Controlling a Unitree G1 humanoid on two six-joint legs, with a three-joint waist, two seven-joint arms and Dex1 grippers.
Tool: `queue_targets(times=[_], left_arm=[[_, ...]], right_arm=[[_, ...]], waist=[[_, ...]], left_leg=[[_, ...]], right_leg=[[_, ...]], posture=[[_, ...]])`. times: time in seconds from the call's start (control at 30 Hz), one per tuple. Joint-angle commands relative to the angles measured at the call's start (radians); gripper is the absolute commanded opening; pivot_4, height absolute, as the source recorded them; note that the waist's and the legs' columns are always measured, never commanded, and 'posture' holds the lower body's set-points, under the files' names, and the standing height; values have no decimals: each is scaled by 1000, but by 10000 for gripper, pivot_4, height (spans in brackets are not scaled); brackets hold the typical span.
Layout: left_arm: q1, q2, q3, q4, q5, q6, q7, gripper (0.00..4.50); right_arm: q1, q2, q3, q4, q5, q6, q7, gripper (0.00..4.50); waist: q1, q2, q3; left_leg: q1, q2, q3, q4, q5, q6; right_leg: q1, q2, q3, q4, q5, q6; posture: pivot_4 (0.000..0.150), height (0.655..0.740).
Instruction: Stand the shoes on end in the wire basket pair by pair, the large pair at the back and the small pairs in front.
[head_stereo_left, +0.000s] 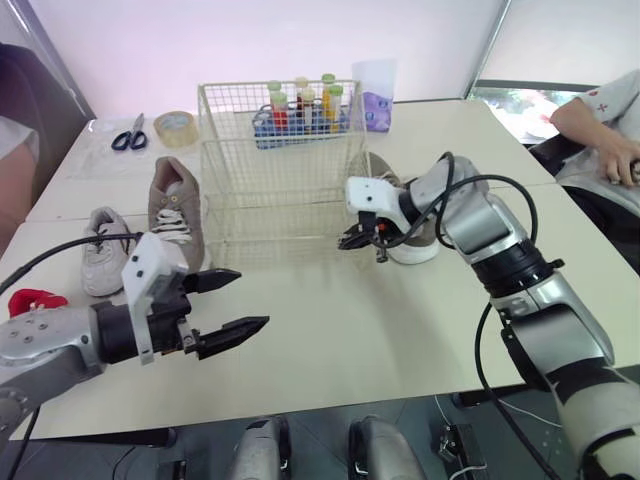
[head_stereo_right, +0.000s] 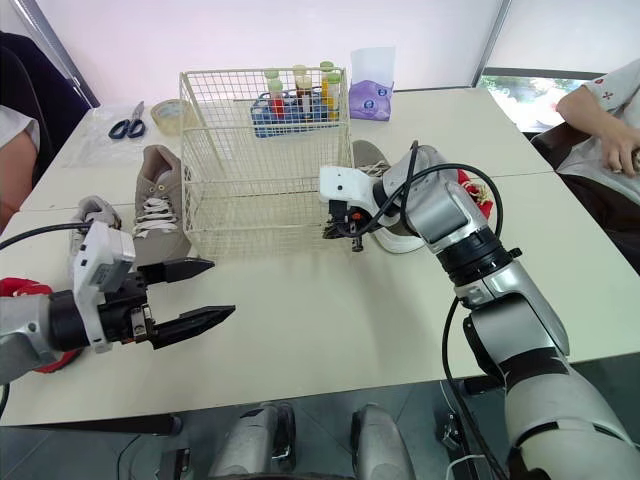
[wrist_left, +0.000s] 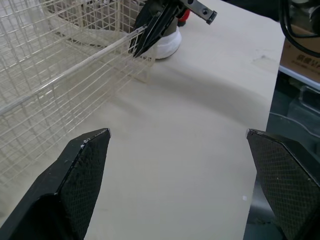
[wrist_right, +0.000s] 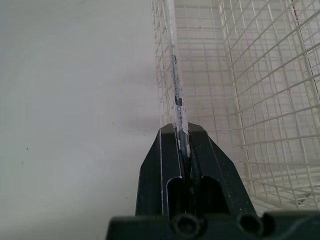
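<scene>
Pinching a wire at the front right corner of the wire basket (head_stereo_left: 270, 160), the right gripper (wrist_right: 181, 129) has its two fingers pressed together on it. Just behind this gripper, a beige shoe with a white sole (head_stereo_left: 415, 245) lies on the table (head_stereo_left: 350, 330), right of the basket. The left gripper (head_stereo_left: 252, 298) hangs over the table with fingers spread wide, holding nothing. Left of the basket lie a brown shoe (head_stereo_left: 175, 205) and a small white shoe (head_stereo_left: 100, 250).

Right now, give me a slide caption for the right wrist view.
Right claw shut on an edge wire of the wire basket, the pale table alongside.
</scene>
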Motion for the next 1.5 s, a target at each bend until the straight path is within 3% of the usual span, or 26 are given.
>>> queue_targets(times=[0.03,0.23,0.33,0.5,0.67,0.73,0.83,0.97,1.07,1.2,1.5], left_arm=[[-26,2,-10,3,14,-16,-12,45000],[-43,-7,-33,10,30,-16,-16,45000],[-43,-14,-38,12,31,-14,-15,45000],[-25,-49,-18,21,-14,-6,6,45000],[-29,-134,20,24,-48,-45,112,45000],[-45,-194,2,14,-26,-78,174,45000],[-65,-301,-49,-15,-31,-116,282,45000],[-32,-399,-121,-54,-14,-139,350,45000],[24,-411,-172,-74,22,-136,336,45000],[96,-413,-222,-91,121,-156,324,45000],[148,-426,-321,-128,263,-184,318,45000]], right_arm=[[4,-29,-36,-71,23,48,-16,383],[30,-48,-31,-89,48,9,-18,383],[31,-50,-40,-77,60,-28,-30,10072],[-10,-45,-165,-112,170,83,-71,34397],[2,-51,-490,-275,425,277,-157,34397],[6,2,-684,-294,490,387,-337,34397],[116,25,-843,-359,531,390,-485,43391],[323,59,-971,-462,557,364,-638,44312],[485,48,-932,-492,486,274,-714,44312],[664,123,-902,-518,511,175,-749,44312],[661,165,-743,-377,484,-6,-787,44312]], waist=[[0,0,0],[2,0,0],[-1,0,0],[-2,0,0],[3,0,0],[2,-1,-1],[5,-6,-3],[2,-8,-5],[-4,-6,-5],[-5,-6,-5],[-6,-2,-3]], left_leg=[[0,0,0,0,0,0],[-1,0,0,0,0,1],[-1,0,0,0,0,1],[-1,0,0,1,0,1],[-1,0,-1,0,1,2],[-1,0,-1,0,0,2],[-1,1,-1,1,0,2],[0,0,0,1,0,5],[0,0,2,1,0,6],[3,0,2,0,0,6],[5,1,1,1,1,5]], right_leg=[[0,0,0,0,0,0],[-1,0,-1,-1,0,1],[0,0,-1,-1,0,1],[0,1,0,0,1,1],[0,0,0,0,2,3],[0,0,0,-1,2,3],[2,-1,0,-1,2,3],[4,-3,2,-3,1,2],[2,-2,4,-2,2,4],[3,1,4,-1,2,4],[3,0,4,-4,5,-1]], posture=[[1500,7400],[1500,7400],[1500,7400],[1500,7400],[1500,7400],[1500,7400],[1500,7400],[1500,7400],[1500,7400],[1500,7400],[1500,7400]])
